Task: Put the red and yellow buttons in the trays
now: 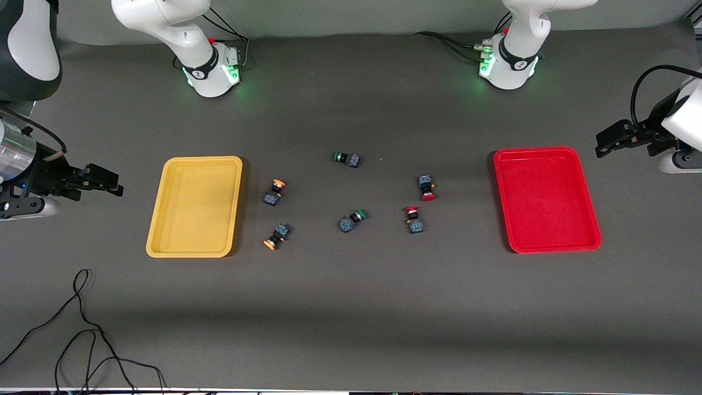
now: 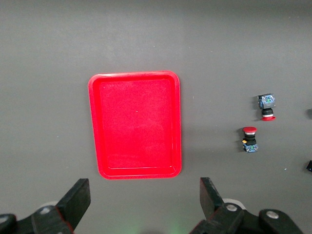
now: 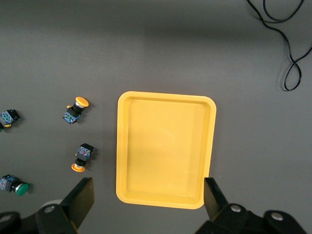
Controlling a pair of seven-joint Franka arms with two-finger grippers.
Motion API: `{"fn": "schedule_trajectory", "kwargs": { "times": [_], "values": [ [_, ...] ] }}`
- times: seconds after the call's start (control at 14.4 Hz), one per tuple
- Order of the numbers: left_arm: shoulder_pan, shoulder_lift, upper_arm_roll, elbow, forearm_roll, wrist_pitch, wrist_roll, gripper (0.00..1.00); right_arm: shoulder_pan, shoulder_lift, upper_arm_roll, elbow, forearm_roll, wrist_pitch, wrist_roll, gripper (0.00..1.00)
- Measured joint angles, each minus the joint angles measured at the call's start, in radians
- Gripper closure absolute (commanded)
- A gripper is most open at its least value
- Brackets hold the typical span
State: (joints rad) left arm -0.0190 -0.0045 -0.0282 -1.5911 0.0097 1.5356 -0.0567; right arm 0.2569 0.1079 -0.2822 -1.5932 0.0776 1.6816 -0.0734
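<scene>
On a dark grey table lie two empty trays: a yellow tray toward the right arm's end and a red tray toward the left arm's end. Between them, two yellow-capped buttons sit near the yellow tray, two red-capped buttons near the red tray, and two green-capped buttons in the middle. Both arms wait at the table's ends: left gripper and right gripper, jaws spread wide, holding nothing.

A dark grey table fills the view, a loose black cable trailing across it
</scene>
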Motion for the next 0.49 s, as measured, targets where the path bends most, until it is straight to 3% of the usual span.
{"fn": "schedule_trajectory", "kwargs": {
  "times": [0.49],
  "values": [
    [0.000, 0.000, 0.000, 0.000, 0.000, 0.000, 0.000, 0.00, -0.002, 0.000, -0.010, -0.001, 0.000, -0.011, 0.000, 0.00]
  ]
}}
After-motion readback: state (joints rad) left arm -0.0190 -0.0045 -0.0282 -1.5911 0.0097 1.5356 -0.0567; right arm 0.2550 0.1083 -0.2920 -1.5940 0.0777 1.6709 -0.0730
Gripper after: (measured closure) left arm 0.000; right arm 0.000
